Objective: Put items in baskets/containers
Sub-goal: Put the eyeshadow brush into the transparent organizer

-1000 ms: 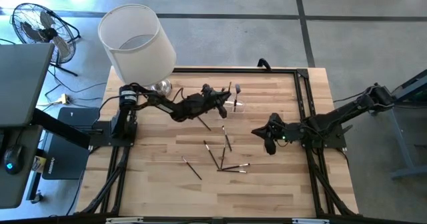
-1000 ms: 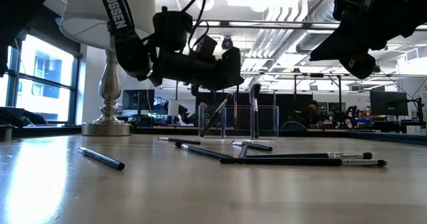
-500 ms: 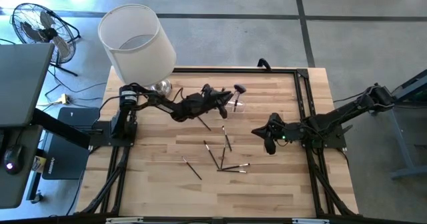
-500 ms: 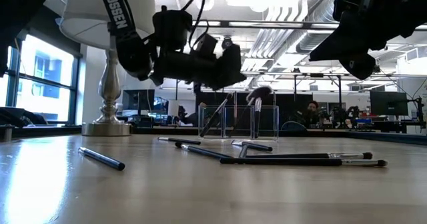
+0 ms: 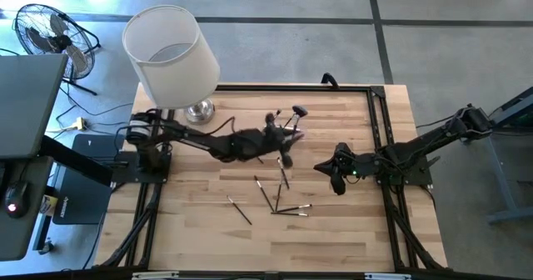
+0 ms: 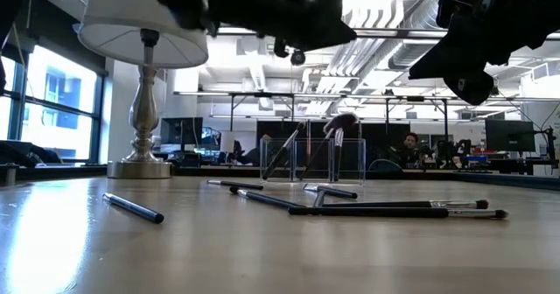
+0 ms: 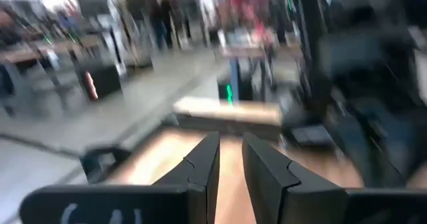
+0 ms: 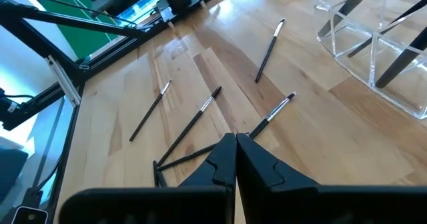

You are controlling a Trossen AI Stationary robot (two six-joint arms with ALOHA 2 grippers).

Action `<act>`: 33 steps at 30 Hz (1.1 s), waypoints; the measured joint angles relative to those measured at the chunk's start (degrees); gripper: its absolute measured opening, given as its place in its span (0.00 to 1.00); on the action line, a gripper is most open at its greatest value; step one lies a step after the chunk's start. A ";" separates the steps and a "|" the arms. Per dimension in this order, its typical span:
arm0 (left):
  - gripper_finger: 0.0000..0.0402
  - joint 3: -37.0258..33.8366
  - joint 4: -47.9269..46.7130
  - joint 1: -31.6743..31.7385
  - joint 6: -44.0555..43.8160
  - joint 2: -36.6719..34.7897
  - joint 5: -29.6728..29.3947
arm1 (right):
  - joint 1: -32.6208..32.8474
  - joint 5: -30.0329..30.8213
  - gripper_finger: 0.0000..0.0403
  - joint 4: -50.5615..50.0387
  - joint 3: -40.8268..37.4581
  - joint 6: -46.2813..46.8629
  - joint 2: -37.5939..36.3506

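1. Loose makeup brushes (image 5: 279,198) lie scattered on the wood table (image 5: 350,230), mid-table toward the near edge; one single brush (image 6: 133,207) lies apart from the rest, on the lamp side.
2. Right end effector (image 5: 333,173) hangs over the table on the right, just beside the loose brushes, holding nothing; its wrist view shows the fingers (image 8: 223,159) pressed together.
3. Left end effector (image 5: 283,147) is stretched out above table centre, raised well off the surface, between the loose brushes and the holder. Its fingers (image 7: 203,164) stand slightly spread with a narrow gap, nothing between them as far as the blurred wrist view lets me tell.
4. Clear plastic holder (image 6: 313,160) stands upright behind the loose brushes, toward the far edge; several brushes lean inside it, including the fluffy-headed brush (image 6: 339,123), tilted with its head up.
5. Lamp (image 5: 171,55) with a white shade stands at the far left corner of the table.
6. Floor fan (image 5: 46,30) stands on the floor beyond the table's left side.
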 joint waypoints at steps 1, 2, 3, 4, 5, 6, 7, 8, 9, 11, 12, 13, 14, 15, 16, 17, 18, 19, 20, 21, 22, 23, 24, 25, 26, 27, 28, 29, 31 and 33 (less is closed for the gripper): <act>0.16 1.30 -4.85 -1.01 -0.74 -0.24 -0.76 | 0.00 0.02 0.00 0.00 0.00 0.00 0.00; 0.16 2.39 -10.35 -1.96 -2.06 -0.72 -1.16 | 0.00 0.02 0.00 0.02 0.00 0.00 0.00; 0.16 3.64 -16.05 -2.93 -4.10 -1.00 -1.78 | 0.00 0.01 0.00 0.00 0.00 -0.05 0.00; 0.16 5.11 -21.17 -3.92 -6.63 -1.04 -2.07 | 0.00 0.02 0.00 0.02 0.00 -0.38 0.00; 0.16 6.56 -26.64 -4.83 -10.00 -1.04 -2.07 | 0.00 0.02 0.00 0.04 0.00 -0.96 0.00; 0.16 8.08 -33.09 -5.77 -14.72 -1.07 -1.92 | 0.00 0.02 0.00 0.05 0.00 -1.55 0.00; 0.16 9.57 -39.24 -6.59 -19.88 -1.06 -0.53 | 0.00 0.02 0.00 0.18 0.00 -1.88 0.00; 0.16 11.15 -45.68 -7.20 -25.00 -1.04 1.46 | 0.00 0.01 0.00 0.23 0.00 -1.97 0.00; 0.15 12.68 -51.90 -7.54 -30.00 -1.04 4.15 | 0.00 0.06 0.00 0.21 0.00 -1.97 0.00; 0.11 14.42 -61.54 -7.91 -38.46 -1.03 9.81 | -0.02 0.57 0.00 0.26 0.00 -2.19 0.00; 0.09 14.50 -65.22 -8.34 -41.48 -0.96 11.69 | -0.02 0.96 0.00 0.24 0.00 -2.94 0.00; 0.06 14.37 -68.69 -8.49 -43.85 -0.85 13.11 | -0.02 1.21 0.00 0.26 0.00 -3.73 0.00; 0.04 14.26 -71.77 -8.96 -45.31 -0.70 13.64 | -0.02 1.30 0.00 0.26 0.00 -4.47 0.00; 0.02 14.25 -74.49 -9.71 -46.53 -0.63 13.83 | -0.02 1.31 0.00 0.27 0.00 -4.58 0.02; 0.01 14.26 -76.83 -10.40 -47.85 -0.65 13.86 | -0.03 1.36 0.00 0.35 0.00 -3.78 0.04; 0.01 14.29 -79.17 -11.05 -49.16 -0.70 13.92 | -0.11 1.56 0.00 0.43 0.00 -2.31 0.05; 0.01 14.29 -81.63 -11.69 -50.11 -0.72 13.94 | -0.21 1.62 0.00 0.43 0.00 -0.73 0.09; 0.01 14.26 -83.86 -12.22 -50.38 -0.72 14.09 | -0.39 1.46 0.00 0.42 0.02 0.47 0.20; 0.00 13.99 -84.87 -12.69 -50.28 -0.72 13.81 | -0.46 1.09 0.00 0.32 0.23 1.19 0.53; 0.00 13.41 -84.47 -13.12 -49.63 -0.72 13.04 | -0.48 0.92 0.00 0.26 0.64 1.46 1.03; 0.00 12.51 -83.24 -13.44 -48.75 -0.74 12.82 | -0.46 0.91 0.00 0.31 1.31 1.45 1.86; 0.00 11.59 -82.22 -13.76 -47.77 -0.74 12.84 | -0.46 1.13 0.00 0.41 2.24 1.03 2.85; 0.00 10.59 -81.42 -14.19 -46.75 -1.00 12.82 | -0.42 1.71 0.00 0.43 3.32 0.38 4.00; 0.00 9.43 -80.56 -14.71 -45.85 -1.58 13.02 | -0.43 2.38 0.00 0.43 4.71 -0.23 5.43; 0.00 8.29 -79.26 -15.02 -45.10 -2.10 13.53 | -0.44 3.41 0.00 0.44 6.22 -0.77 7.05; 0.00 7.19 -77.57 -15.40 -44.59 -2.61 13.90 | -0.44 4.07 0.00 0.44 7.89 -1.33 8.78; 0.00 5.65 -76.62 -15.76 -44.41 -3.40 14.22 | -0.44 4.69 0.00 0.43 9.62 -1.82 10.66; 0.00 3.75 -76.77 -15.99 -44.34 -4.37 14.15 | -0.53 5.31 0.00 0.34 11.58 -2.16 12.92; 0.00 0.46 -74.79 -16.04 -43.97 -6.12 14.04 | -0.84 5.36 0.00 -1.06 15.97 -2.14 17.33; 0.00 -3.52 -74.09 -16.35 -43.97 -9.53 14.02 | -1.52 3.82 0.00 -4.88 21.31 -0.41 22.50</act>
